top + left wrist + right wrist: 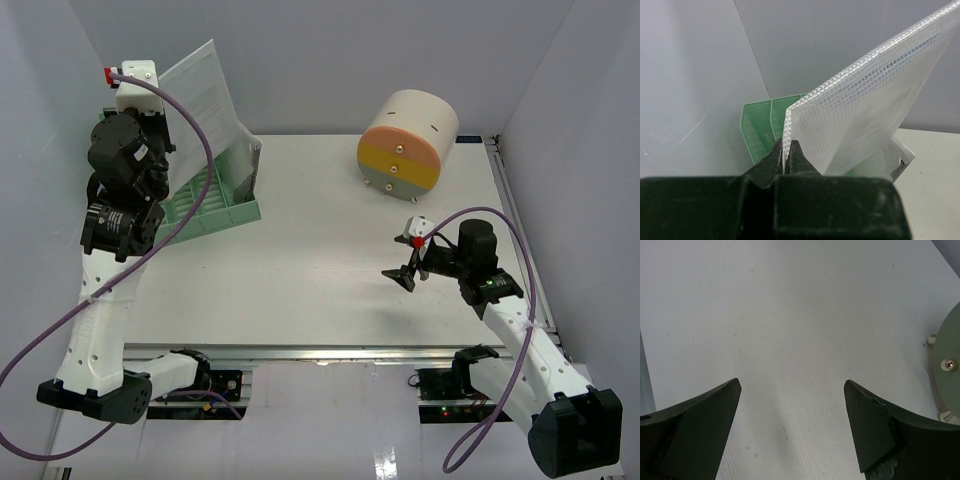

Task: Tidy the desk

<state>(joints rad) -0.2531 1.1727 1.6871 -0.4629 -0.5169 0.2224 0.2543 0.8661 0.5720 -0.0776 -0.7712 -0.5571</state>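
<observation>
The desk (320, 290) is a large flat white tabletop with aluminium rails. My left gripper (785, 145) is shut on the corner of a clear mesh document pouch (865, 95) with papers inside. The pouch (205, 95) stands tilted above the green file rack (215, 205) at the back left, its lower edge down in the rack. The left gripper itself shows at the end of the arm in the top view. My right gripper (408, 274) is open and empty, low over the bare desk (790, 340) right of the middle.
A round drum-shaped drawer unit (405, 140) with pink, yellow and grey fronts lies at the back right; its edge shows in the right wrist view (947, 365). White walls enclose the desk at the back and on both sides.
</observation>
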